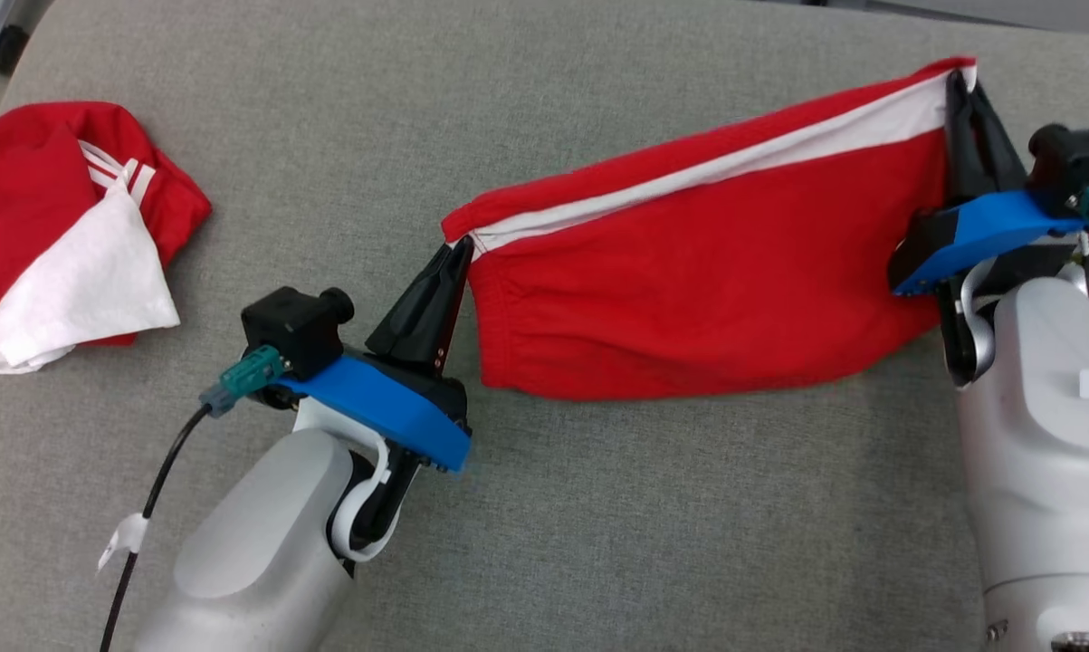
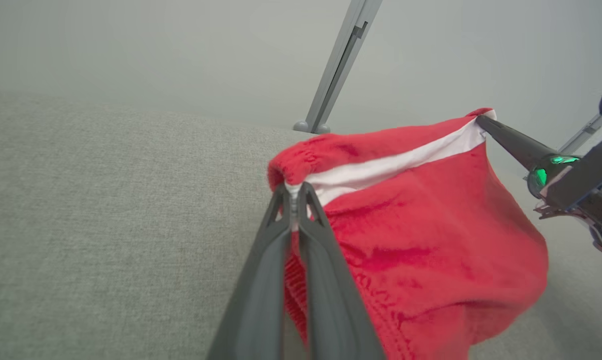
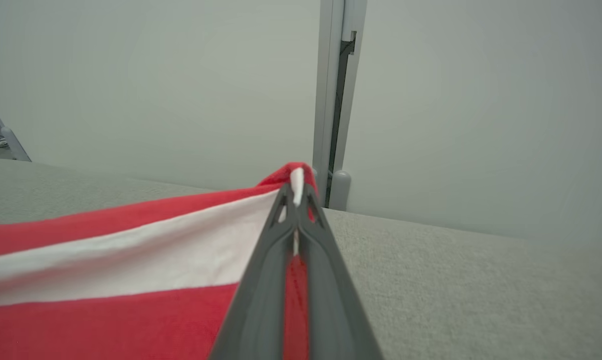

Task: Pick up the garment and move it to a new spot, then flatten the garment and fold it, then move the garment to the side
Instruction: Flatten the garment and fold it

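The garment (image 1: pixel 698 272) is red with a white band along its top edge, stretched in the air between both grippers above the grey cloth surface. My left gripper (image 1: pixel 461 249) is shut on its left top corner; in the left wrist view the fingertips (image 2: pixel 294 192) pinch the red and white hem of the garment (image 2: pixel 421 240). My right gripper (image 1: pixel 960 81) is shut on the right top corner, held at about the same height as the left. The right wrist view shows its tips (image 3: pixel 295 192) clamped on the white band of the garment (image 3: pixel 120 250). The garment's lower edge hangs close to the surface.
A second red and white garment (image 1: pixel 64 226) lies crumpled at the far left of the grey padded surface (image 1: pixel 598 507). A grey post (image 3: pixel 333 100) stands beyond the surface's far edge against a pale wall. A black cable (image 1: pixel 146 516) runs along my left forearm.
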{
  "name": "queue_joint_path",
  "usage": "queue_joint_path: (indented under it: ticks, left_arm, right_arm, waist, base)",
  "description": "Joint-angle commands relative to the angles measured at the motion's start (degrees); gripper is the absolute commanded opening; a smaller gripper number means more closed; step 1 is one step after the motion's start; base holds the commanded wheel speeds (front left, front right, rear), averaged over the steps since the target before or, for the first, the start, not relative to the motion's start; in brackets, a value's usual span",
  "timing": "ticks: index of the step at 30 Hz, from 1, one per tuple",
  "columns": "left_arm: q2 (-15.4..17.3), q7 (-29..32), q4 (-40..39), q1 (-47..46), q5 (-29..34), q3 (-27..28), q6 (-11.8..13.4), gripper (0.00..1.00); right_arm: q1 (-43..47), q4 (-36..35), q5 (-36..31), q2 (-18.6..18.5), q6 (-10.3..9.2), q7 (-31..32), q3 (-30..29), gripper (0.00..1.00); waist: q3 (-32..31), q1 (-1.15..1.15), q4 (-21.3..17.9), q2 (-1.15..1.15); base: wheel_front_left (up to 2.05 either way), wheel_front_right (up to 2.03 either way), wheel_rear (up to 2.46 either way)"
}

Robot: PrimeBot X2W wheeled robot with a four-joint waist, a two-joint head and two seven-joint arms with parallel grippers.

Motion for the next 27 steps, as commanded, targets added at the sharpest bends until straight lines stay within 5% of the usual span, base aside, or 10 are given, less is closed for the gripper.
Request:
queue_joint_path:
  ticks: [1,5,6,7,8,9,16,27]
  left_arm:
    - [-0.2,-0.2,0.3,-1.9,-0.7,-0.2,0.1,0.0]
    - [-0.5,-0.2,1.1,-3.3,-1.3,0.2,0.1,0.0]
    - [-0.6,-0.2,1.1,-3.4,-1.1,0.1,0.1,0.1]
    - [-0.7,-0.2,1.0,-3.5,-1.2,0.1,0.1,0.38]
    - [-0.7,-0.2,0.9,-3.6,-1.2,0.1,0.1,0.95]
    - [-0.8,-0.2,0.8,-3.5,-1.4,0.3,0.1,1.0]
    - [-0.6,-0.2,2.1,-1.2,-0.2,2.3,0.1,1.0]
    - [-1.1,-0.2,2.8,6.2,5.0,9.3,0.1,1.0]
  right_arm:
    - [-1.9,0.9,-1.0,-0.4,0.01,-0.2,-1.0,0.0]
    - [-4.7,2.6,-3.5,-0.4,0.01,-0.2,-2.7,0.0]
    - [-5.1,3.0,-3.7,-0.3,0.01,-0.2,-2.8,0.02]
    - [-5.5,3.6,-3.7,-0.4,0.01,-0.2,-3.1,0.26]
    - [-5.8,4.2,-3.4,-0.4,0.01,-0.2,-3.4,0.89]
    - [-6.1,4.4,-3.4,-0.4,0.01,-0.2,-3.3,1.0]
    - [-5.3,4.6,-3.6,-0.3,0.01,-0.2,-5.4,1.0]
    - [1.2,14.4,-8.3,-0.3,0.01,1.7,-5.0,1.0]
  waist:
    - [1.6,-0.01,1.2,-0.02]
    - [2.7,-0.01,1.1,-0.02]
    - [2.9,-0.01,1.0,-0.02]
    - [3.1,-0.01,0.8,-0.02]
    - [3.3,-0.01,0.7,-0.02]
    - [3.4,-0.01,0.7,-0.02]
    - [3.7,-0.01,0.0,-0.02]
    - [0.8,-0.01,-1.4,-0.02]
  base:
    - [0.0,0.0,0.0]
    - [0.0,0.0,0.0]
    - [0.0,0.0,0.0]
    - [0.0,0.0,0.0]
    - [0.0,0.0,0.0]
    - [0.0,0.0,0.0]
    - [0.0,0.0,0.0]
    - [0.0,0.0,0.0]
